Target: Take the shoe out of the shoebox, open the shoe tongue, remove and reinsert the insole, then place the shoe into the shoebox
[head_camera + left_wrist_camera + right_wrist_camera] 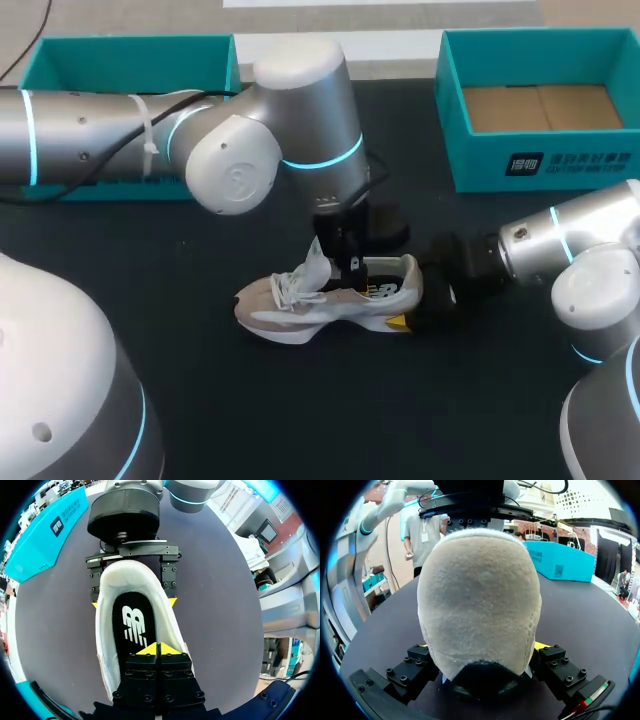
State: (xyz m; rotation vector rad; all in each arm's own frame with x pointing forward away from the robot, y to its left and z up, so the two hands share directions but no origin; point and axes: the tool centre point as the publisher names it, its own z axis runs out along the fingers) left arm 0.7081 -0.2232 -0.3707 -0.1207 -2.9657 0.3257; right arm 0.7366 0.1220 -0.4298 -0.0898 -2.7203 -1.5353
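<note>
Right pincer (482, 647) grips rounded suede shoe (480, 590).

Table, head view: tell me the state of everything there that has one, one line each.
shoe: out of the boxes, sole down on the table, tongue raised.
insole: lying flat inside the shoe.
left tool: shut, tips on the insole inside the shoe.
right tool: shut on the shoe at the heel.
far-right box: open, nothing inside.
far-left box: open, inside largely hidden by the left arm.
</note>
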